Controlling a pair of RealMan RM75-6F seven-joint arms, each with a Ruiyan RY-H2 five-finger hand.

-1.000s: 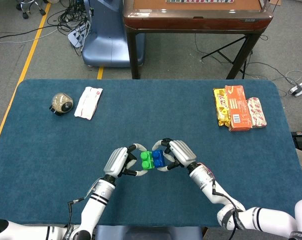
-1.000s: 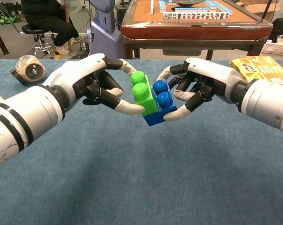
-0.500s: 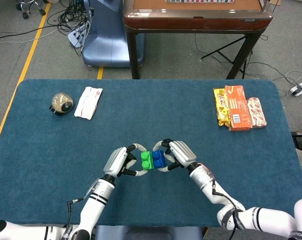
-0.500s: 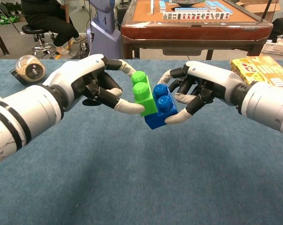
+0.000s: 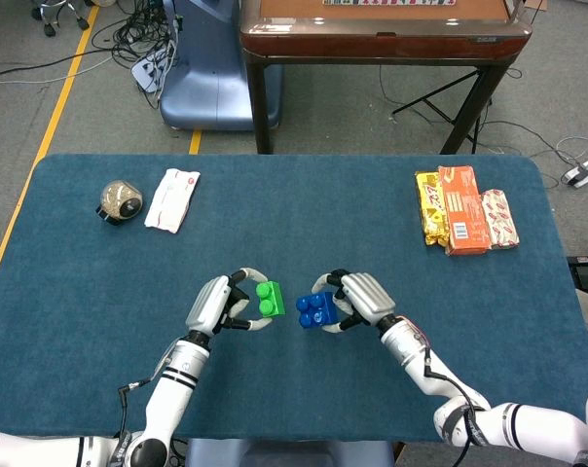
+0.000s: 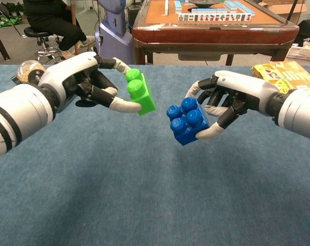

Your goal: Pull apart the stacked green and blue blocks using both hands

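My left hand (image 5: 214, 304) (image 6: 78, 82) grips the green block (image 5: 269, 298) (image 6: 140, 94) between thumb and fingers, held above the blue table (image 5: 294, 224). The blue block (image 5: 317, 311) (image 6: 187, 120) is held in my right hand (image 5: 357, 297) (image 6: 232, 97), its studs tilted toward the camera in the chest view. The two blocks are apart, with a clear gap between them over the table's near middle. Both blocks are lifted off the cloth.
A round jar (image 5: 120, 200) (image 6: 29, 71) and a white packet (image 5: 172, 199) lie at the far left. Snack packs (image 5: 464, 210) (image 6: 281, 74) lie at the far right. A wooden mahjong table (image 5: 382, 29) stands beyond the far edge.
The joined green and blue blocks have come apart. My left hand moved left with the green block and my right hand moved right with the blue one.
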